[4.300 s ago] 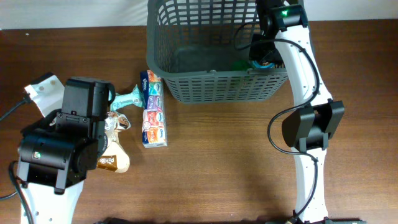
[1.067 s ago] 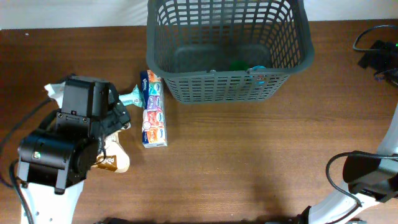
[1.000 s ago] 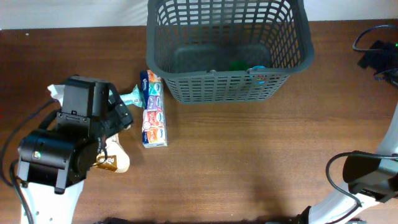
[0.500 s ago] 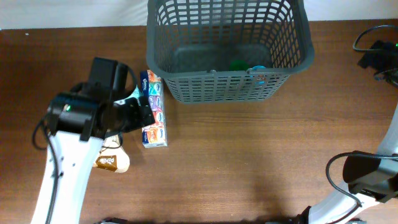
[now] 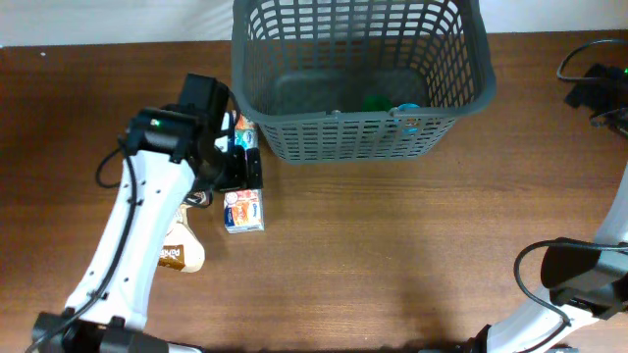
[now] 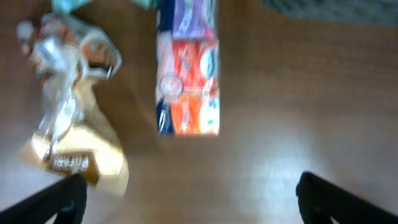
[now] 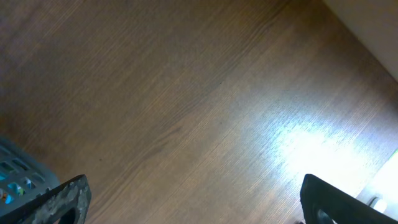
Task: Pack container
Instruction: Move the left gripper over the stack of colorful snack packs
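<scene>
The container [image 5: 358, 78], a big dark grey slotted basket, stands at the back centre, with a green item [image 5: 376, 101] and a blue-topped tub [image 5: 407, 108] inside. My left gripper [image 5: 240, 169] hovers open above a multicolour tissue pack [image 5: 243, 208] just left of the basket. In the left wrist view the tissue pack [image 6: 189, 81] lies ahead of the wide-open left gripper [image 6: 196, 199], apart from it, with nothing between the fingers. My right gripper [image 7: 205, 202] is open over bare wood at the far right, and only the basket's corner [image 7: 15, 177] shows there.
A tan snack bag [image 5: 182, 255] lies left of the tissue pack; it is also in the left wrist view as a crumpled bag [image 6: 74, 137]. A teal item [image 6: 68, 5] peeks in at the top. The right arm [image 5: 579, 284] runs up the right edge.
The left arm has swung from over the snack bag toward the back right, now above the tissue pack. The right arm, over the basket seconds ago, now stays at the right edge.
</scene>
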`<state>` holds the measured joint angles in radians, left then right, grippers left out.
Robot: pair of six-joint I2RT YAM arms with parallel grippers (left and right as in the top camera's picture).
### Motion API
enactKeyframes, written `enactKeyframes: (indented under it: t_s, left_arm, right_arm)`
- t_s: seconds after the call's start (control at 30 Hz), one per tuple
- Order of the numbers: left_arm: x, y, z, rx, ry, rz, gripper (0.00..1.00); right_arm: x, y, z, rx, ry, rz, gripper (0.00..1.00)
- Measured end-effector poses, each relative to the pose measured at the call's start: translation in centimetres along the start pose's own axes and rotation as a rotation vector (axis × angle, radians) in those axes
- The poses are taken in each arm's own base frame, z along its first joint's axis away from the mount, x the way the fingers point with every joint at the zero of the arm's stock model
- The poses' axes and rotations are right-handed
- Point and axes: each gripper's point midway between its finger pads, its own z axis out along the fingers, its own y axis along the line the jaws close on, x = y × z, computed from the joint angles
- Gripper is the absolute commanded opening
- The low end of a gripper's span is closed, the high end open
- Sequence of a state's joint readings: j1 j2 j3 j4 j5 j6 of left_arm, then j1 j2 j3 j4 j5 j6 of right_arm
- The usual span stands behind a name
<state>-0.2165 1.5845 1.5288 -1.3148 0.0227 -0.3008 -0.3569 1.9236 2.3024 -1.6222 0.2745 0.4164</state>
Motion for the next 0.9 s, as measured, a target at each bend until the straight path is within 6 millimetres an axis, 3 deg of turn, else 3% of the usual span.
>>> enactKeyframes:
  t_s: [0.2, 0.33, 0.67, 0.9]
  left_arm:
    - [2.0, 0.7, 5.2, -0.017, 0.067, -0.004, 0.99]
    - [3.2, 1.0, 7.1, -0.018, 0.101, -0.017, 0.99]
    - [2.3, 0.6, 7.7, 0.004, 0.058, -0.068, 0.99]
    - [1.8, 2.0, 8.5, -0.001, 0.041, -0.211, 0.99]
  right_arm:
    - [0.0, 0.0, 0.0, 0.002, -0.001, 0.000, 0.99]
    - [0.0, 0.0, 0.0, 0.002, -0.001, 0.001, 0.99]
    - [0.0, 0.0, 0.0, 0.002, -0.001, 0.002, 0.99]
    - [0.0, 0.0, 0.0, 0.002, -0.001, 0.003, 0.99]
